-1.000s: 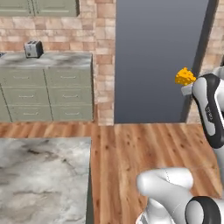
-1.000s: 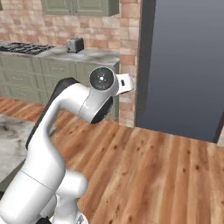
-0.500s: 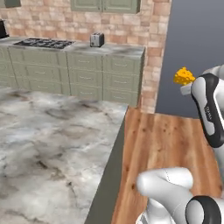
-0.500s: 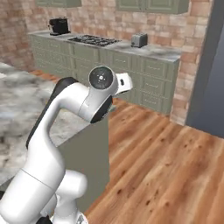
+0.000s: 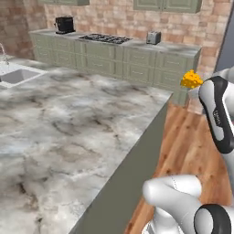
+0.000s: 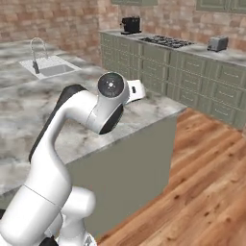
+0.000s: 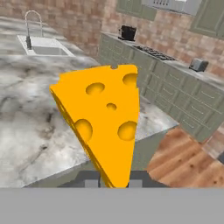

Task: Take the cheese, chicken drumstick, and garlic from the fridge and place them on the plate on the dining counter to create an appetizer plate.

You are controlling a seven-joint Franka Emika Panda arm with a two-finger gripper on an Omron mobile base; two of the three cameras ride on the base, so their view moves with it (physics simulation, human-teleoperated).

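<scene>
Dining counter (image 5: pixel 68 132) newly alongside, cheese (image 7: pixel 103 122) gripped

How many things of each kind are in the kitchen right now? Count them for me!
Cheese: 1
Toaster: 1
Coffee machine: 1
Stovetop: 1
Sink: 1
Faucet: 1
Total: 6

The marbled dining counter (image 5: pixel 68 132) carries a sink (image 5: pixel 16 75) with a faucet (image 6: pixel 34 54) at its far-left edge.

No legible text — anywhere.
</scene>
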